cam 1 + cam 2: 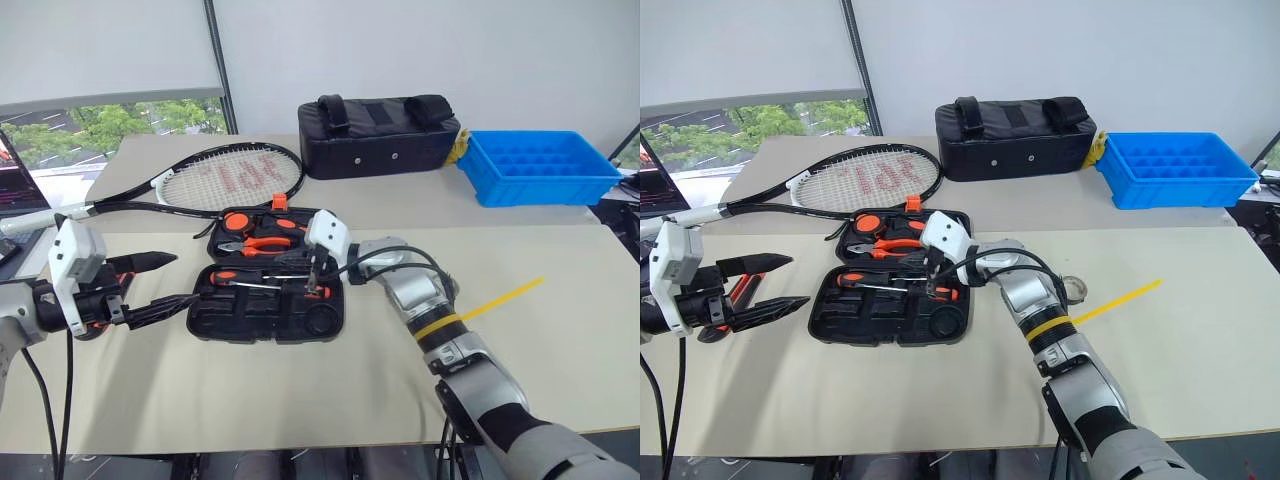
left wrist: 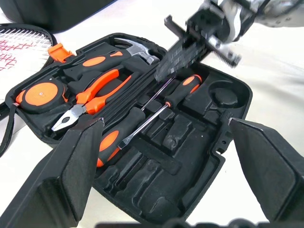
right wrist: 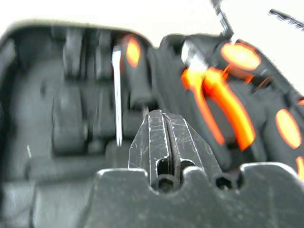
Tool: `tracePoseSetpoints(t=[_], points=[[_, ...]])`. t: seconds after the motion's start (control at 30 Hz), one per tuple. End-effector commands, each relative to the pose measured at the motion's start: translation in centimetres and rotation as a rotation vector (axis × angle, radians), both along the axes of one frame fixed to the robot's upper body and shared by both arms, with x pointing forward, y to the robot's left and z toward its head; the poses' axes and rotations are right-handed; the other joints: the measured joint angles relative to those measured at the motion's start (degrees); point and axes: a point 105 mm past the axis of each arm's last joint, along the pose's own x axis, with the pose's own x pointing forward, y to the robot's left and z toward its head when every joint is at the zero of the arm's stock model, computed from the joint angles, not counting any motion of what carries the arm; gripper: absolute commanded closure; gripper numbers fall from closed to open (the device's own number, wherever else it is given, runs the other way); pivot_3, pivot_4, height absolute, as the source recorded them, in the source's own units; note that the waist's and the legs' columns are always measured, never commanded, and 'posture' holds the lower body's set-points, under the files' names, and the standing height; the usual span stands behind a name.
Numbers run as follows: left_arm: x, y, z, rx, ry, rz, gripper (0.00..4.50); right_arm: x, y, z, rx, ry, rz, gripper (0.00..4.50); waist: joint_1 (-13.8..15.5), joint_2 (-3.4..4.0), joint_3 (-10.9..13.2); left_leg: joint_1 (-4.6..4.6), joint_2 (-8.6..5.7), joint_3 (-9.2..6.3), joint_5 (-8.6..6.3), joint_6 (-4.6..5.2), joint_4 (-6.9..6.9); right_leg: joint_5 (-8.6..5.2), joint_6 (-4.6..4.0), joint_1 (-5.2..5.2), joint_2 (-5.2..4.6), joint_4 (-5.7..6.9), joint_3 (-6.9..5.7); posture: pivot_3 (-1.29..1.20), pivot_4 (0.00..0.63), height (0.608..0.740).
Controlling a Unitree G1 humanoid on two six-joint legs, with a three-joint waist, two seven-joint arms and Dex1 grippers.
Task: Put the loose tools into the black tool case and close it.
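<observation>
Tables: I see two pale tables (image 1: 560, 300) butted together, seam running across under the back half of the case.
Near table: the open black tool case (image 1: 268, 290) lies flat across its back edge; a yellow strip (image 1: 503, 298) lies well to the right.
Far table: a tennis racket (image 1: 215, 180) on the left, a black bag (image 1: 378, 135) in the middle, a blue tray (image 1: 540, 167) beside it on the right.
</observation>
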Motion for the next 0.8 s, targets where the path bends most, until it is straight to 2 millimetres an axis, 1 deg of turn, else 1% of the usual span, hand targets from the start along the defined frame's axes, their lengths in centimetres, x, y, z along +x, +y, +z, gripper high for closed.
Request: tracePoseSetpoints(t=[0.03,0.13,0.2,0.23,0.27,0.3,0.33,0.4,0.47,0.53,0.6,0.67,0.7,0.73,0.8], points=[[0.1,-0.1,0.6,0.022,-0.037,-0.005,0.0,-0.6,0.1,-1.2,-0.019,0.026,0.008,4.47,0.1,0.0,0.0,0.0,0.0,-0.01,0.0,0.0,-0.01,0.0,0.0,0.01,-0.01,-0.01,0.0,0.0,0.15,0.712],[0.1,-0.1,0.5,0.026,-0.036,-0.004,0.0,-0.6,-0.7,-4.9,-0.171,0.074,-0.018,4.47,0.2,0.0,0.0,-0.01,-0.02,-0.01,0.0,0.01,-0.01,0.0,0.0,0.01,-0.03,-0.02,-0.02,0.0,0.15,0.712],[0.1,-0.1,0.5,0.027,-0.037,-0.003,0.0,0.0,-1.3,-6.5,-0.232,0.093,-0.077,4.47,0.2,0.01,0.0,-0.01,-0.03,-0.01,-0.01,0.01,-0.01,0.0,0.0,0.0,-0.04,-0.02,-0.03,0.0,0.15,0.712],[0.1,-0.1,0.6,0.026,-0.038,-0.003,0.0,-0.1,-1.7,-7.4,-0.285,0.094,-0.074,4.47,0.2,0.0,0.0,0.01,-0.03,0.0,0.0,0.01,-0.01,0.0,0.0,0.0,-0.03,0.01,-0.02,0.0,0.15,0.712],[0.1,-0.1,0.6,0.025,-0.039,-0.003,0.0,-0.3,-2.0,-8.2,-0.33,0.107,-0.065,4.47,0.2,0.0,0.0,0.13,-0.03,-0.01,0.0,0.0,-0.01,-0.01,-0.01,0.1,-0.03,0.02,-0.01,0.0,0.15,0.712],[0.1,-0.1,0.6,0.025,-0.039,-0.002,0.0,-0.6,-2.1,-8.4,-0.344,0.114,-0.05,4.47,0.2,0.0,0.0,0.19,-0.02,0.0,-0.01,0.0,-0.01,-0.01,-0.01,0.14,-0.03,0.02,-0.01,0.0,0.15,0.712],[0.1,-0.1,0.6,0.023,-0.039,-0.001,0.0,-0.8,-2.0,-8.2,-0.33,0.115,-0.04,4.47,0.2,0.0,0.0,0.24,-0.02,0.0,-0.01,0.0,-0.02,-0.01,-0.01,0.17,-0.04,0.03,-0.01,0.0,0.15,0.712],[0.1,0.0,0.6,0.017,-0.04,0.006,0.0,-0.9,-1.3,-7.1,-0.261,0.11,-0.043,4.47,0.4,0.0,0.0,0.32,-0.02,-0.01,-0.02,0.01,-0.02,0.0,-0.02,0.22,-0.04,0.05,-0.01,0.0,0.15,0.712],[0.2,0.3,0.6,-0.001,-0.047,0.03,0.0,-0.3,-0.6,-4.3,-0.12,0.095,-0.067,4.47,0.5,-0.02,0.0,0.33,-0.02,-0.04,-0.02,0.01,-0.02,0.01,-0.04,0.23,-0.05,0.07,-0.01,0.0,0.15,0.712],[0.4,0.9,0.5,-0.022,-0.054,0.079,0.0,-0.3,-0.3,-2.0,-0.018,0.071,-0.041,4.47,0.4,-0.01,0.0,0.26,-0.01,-0.06,0.0,-0.02,-0.02,0.05,-0.11,0.17,-0.05,0.08,0.01,0.0,0.15,0.712],[1.1,2.6,0.1,-0.034,-0.081,0.189,0.0,-0.8,-0.2,1.4,0.126,0.038,0.019,4.47,0.3,0.0,0.0,0.13,0.01,-0.06,0.07,-0.12,-0.02,0.07,-0.14,0.04,-0.03,0.1,0.01,0.0,0.15,0.712],[1.9,4.7,-0.2,-0.063,-0.119,0.334,0.0,-1.6,-0.8,3.6,0.216,0.031,0.066,3.9,0.3,0.03,0.0,0.09,0.01,-0.08,0.07,-0.11,-0.05,0.07,-0.14,0.01,-0.02,0.09,-0.01,0.0,0.15,0.712],[2.2,5.8,-0.5,-0.065,-0.132,0.401,0.0,-1.9,-1.1,4.3,0.246,0.02,0.087,3.9,0.1,-0.06,0.0,0.08,0.01,-0.08,0.07,-0.11,-0.08,0.07,-0.14,-0.01,-0.02,0.07,-0.01,0.0,0.15,0.712],[2.7,7.5,-0.8,-0.072,-0.144,0.507,0.0,-2.2,-1.6,4.9,0.254,0.009,0.099,3.2,0.1,-0.03,0.0,0.1,0.03,-0.08,0.06,-0.1,-0.16,0.07,-0.14,0.0,0.01,0.03,-0.03,0.0,0.15,0.712],[3.2,10.6,-1.3,-0.089,-0.156,0.69,0.0,-2.9,-2.7,6.1,0.286,-0.016,0.132,2.61,0.2,-0.05,0.0,0.1,0.01,-0.07,0.04,-0.07,-0.27,0.07,-0.14,-0.01,-0.04,-0.04,-0.04,0.0,0.15,0.712]])
